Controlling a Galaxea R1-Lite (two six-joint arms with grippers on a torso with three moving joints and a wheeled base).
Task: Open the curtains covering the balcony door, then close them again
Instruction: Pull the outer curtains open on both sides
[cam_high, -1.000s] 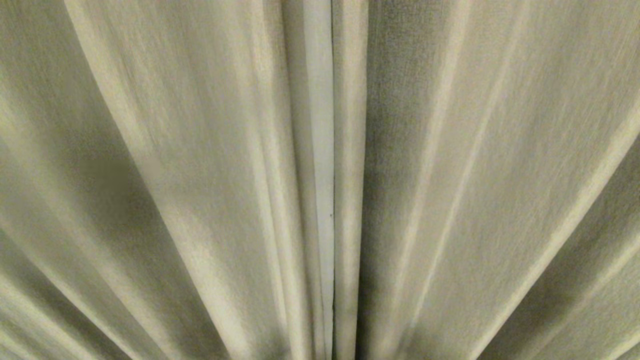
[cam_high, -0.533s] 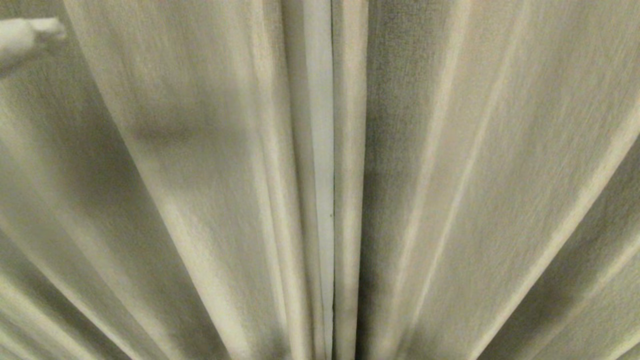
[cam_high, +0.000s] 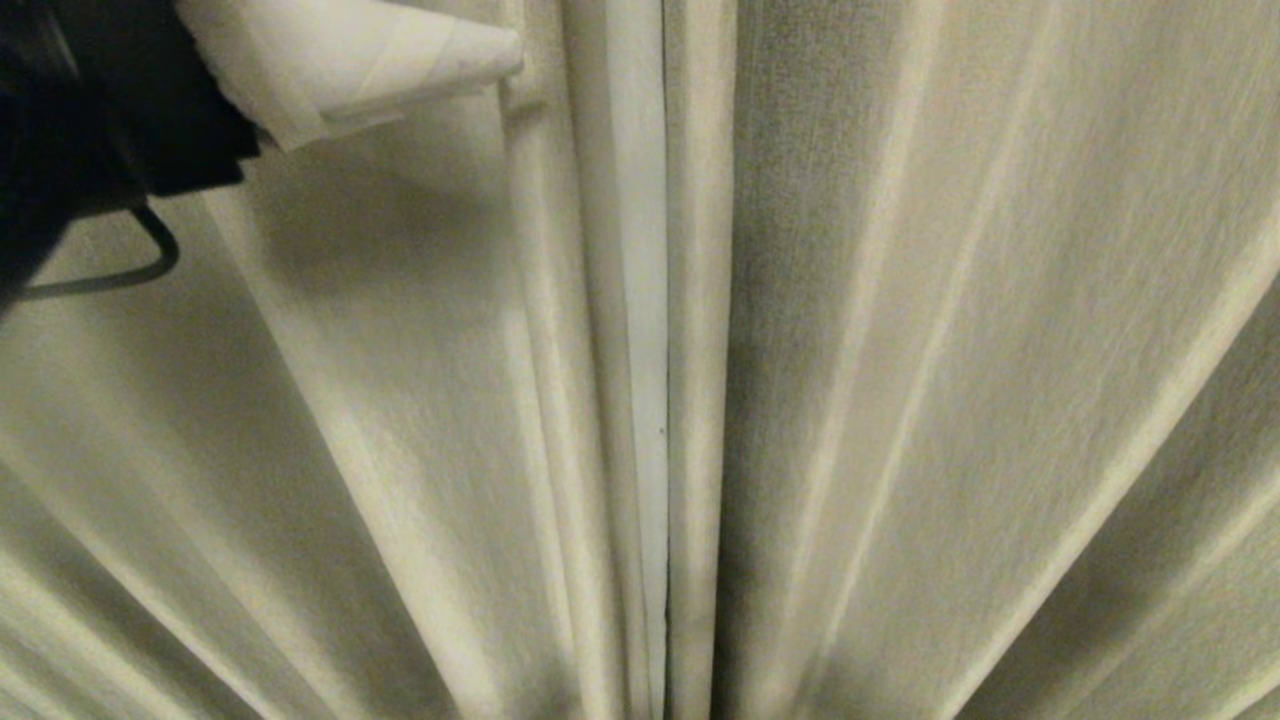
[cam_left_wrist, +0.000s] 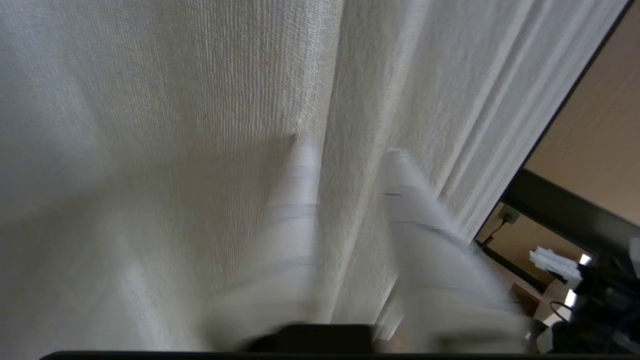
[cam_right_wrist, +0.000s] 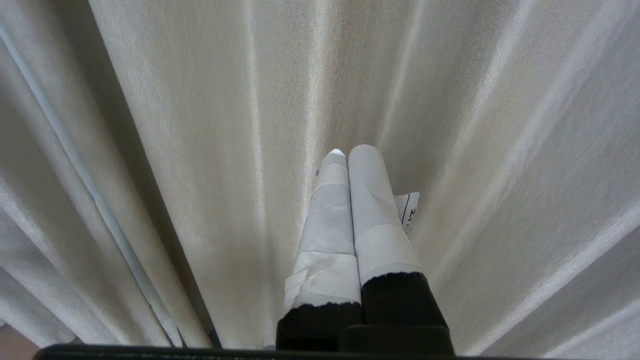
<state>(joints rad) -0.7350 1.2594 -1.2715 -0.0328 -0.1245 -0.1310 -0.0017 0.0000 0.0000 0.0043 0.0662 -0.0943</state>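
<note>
At the upper left of the head view our left pincer (cam_high: 500, 60) reaches in from the side, its tape-wrapped fingers (cam_high: 350, 55) pointing across at the inner edge of the left panel of the curtains (cam_high: 400, 400). In the left wrist view the two fingers stand partly apart with a vertical pleat (cam_left_wrist: 350, 150) running between them; they look to straddle it, not clamp it, so we hold nothing for certain yet. Both cream panels hang drawn shut and fill the head view. They meet at the central seam (cam_high: 665, 400), a thin dark line beside a paler strip. The balcony door is hidden behind the fabric and cannot be seen.

We judge the step in hand to be taking hold of the left panel's leading edge for the opening pull. To do it well we should:

- push the fingers deep enough that a full fold sits between them, since a thin pinch of woven cloth is likely to slip
- close firmly before any sideways move
- draw the panel steadily away from the seam, level and not downward, so the cloth does not drag out of the grip

Further right, our right pincer (cam_right_wrist: 347, 152) is parked with its fingers pressed together, empty, pointing at the right panel and very close to it.
</note>
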